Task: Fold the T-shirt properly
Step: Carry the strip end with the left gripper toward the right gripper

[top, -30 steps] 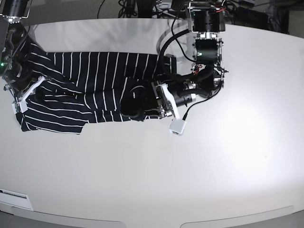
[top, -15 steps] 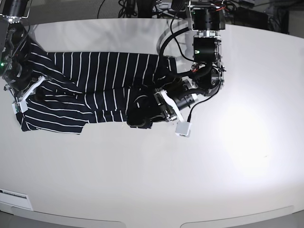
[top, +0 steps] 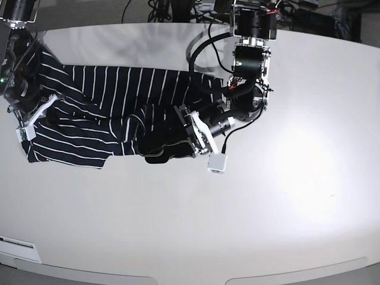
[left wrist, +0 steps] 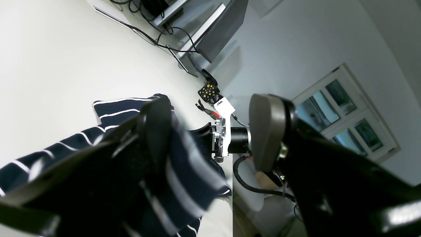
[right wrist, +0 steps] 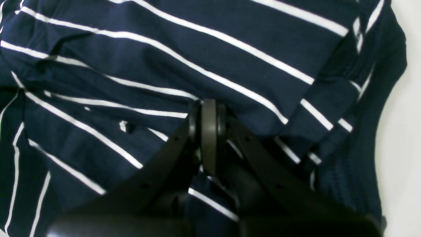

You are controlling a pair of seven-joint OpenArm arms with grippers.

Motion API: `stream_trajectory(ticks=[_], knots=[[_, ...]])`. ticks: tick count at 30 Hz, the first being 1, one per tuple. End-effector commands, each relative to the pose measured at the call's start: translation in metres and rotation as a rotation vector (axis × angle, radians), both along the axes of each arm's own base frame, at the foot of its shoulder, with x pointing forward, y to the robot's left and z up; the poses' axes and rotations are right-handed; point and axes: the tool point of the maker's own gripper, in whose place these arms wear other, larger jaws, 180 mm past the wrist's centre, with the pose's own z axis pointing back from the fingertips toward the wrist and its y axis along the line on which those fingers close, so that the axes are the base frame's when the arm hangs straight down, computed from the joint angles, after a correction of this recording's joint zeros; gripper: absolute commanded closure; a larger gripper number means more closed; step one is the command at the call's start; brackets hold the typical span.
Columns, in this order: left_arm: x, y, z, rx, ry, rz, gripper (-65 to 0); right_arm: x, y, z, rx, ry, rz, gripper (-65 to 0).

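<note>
Left gripper: jaws spread wide, one finger pressed against striped cloth.
Right gripper: jaws pinched together on a fold of the T-shirt.
T-shirt: bunched along the table's far-left part, reaching toward its left edge.

T-shirt — cut off by frame edges | left gripper fingers — blurred against cloth

no legible text, labels or numbers
</note>
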Motion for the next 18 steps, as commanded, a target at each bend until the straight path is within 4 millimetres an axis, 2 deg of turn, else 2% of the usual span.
stream_trajectory(ticks=[1,6,7,8,9,11,12,15,18], knots=[[0.007,0.001,0.021,-0.05,-0.051,0.016,-39.2,0.004,-0.005,0.008,-0.015,-0.015,0.012,0.0],[0.014,-0.002,0.02,0.024,-0.089,0.014,-39.2,0.003,-0.005,0.008,-0.016,-0.008,0.012,0.0],[0.014,-0.002,0.021,0.025,-0.091,0.014,-38.5,0.003,-0.005,0.008,-0.016,-0.008,0.013,0.0],[0.015,-0.002,0.022,0.023,-0.095,0.015,-35.0,0.003,-0.005,0.007,-0.017,-0.007,0.013,0.0],[0.015,-0.002,0.023,0.021,-0.096,0.015,-27.3,0.003,-0.006,0.008,-0.017,-0.008,0.012,0.0],[0.017,0.0,0.023,0.021,-0.097,0.02,-4.2,0.003,-0.005,0.008,-0.016,-0.008,0.013,0.0],[0.017,0.002,0.022,0.024,-0.095,0.025,0.0,0.003,-0.006,0.008,-0.017,-0.008,0.013,0.0],[0.018,0.01,0.016,0.05,-0.082,0.019,0.0,0.003,-0.005,0.008,-0.016,-0.009,0.012,0.0],[0.007,0.018,0.012,0.056,-0.059,-0.054,0.0,0.003,-0.005,0.008,-0.016,-0.009,0.013,0.0]])
